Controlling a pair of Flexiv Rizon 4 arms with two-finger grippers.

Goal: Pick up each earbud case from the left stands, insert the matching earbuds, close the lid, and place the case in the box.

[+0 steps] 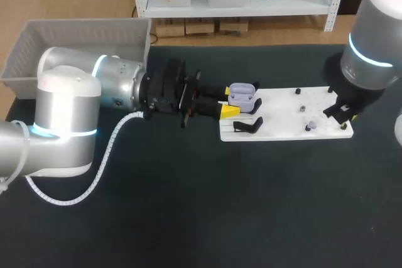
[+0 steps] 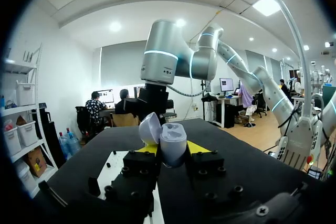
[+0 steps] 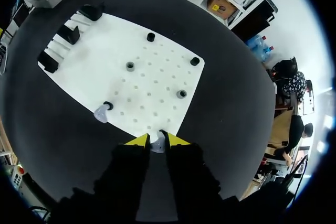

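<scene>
Frame centre: left tool (image 1: 227,105) clamps the open earbud case (image 1: 242,95), likely light and slippery, best held across its base; right tool (image 3: 157,140) pinches an earbud (image 3: 157,147).

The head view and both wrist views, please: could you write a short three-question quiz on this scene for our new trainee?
1. True or false: the lid of the lavender earbud case between the left end effector's yellow tips is shut.
2. Multiple choice: what sits between the right end effector's fingertips? A) a lavender earbud B) a black stand C) nothing
3. Fill in: the second earbud rests on the white ____, beside a black peg.

Key: 1 false, the lid stands open; 2 A; 3 board.
</scene>
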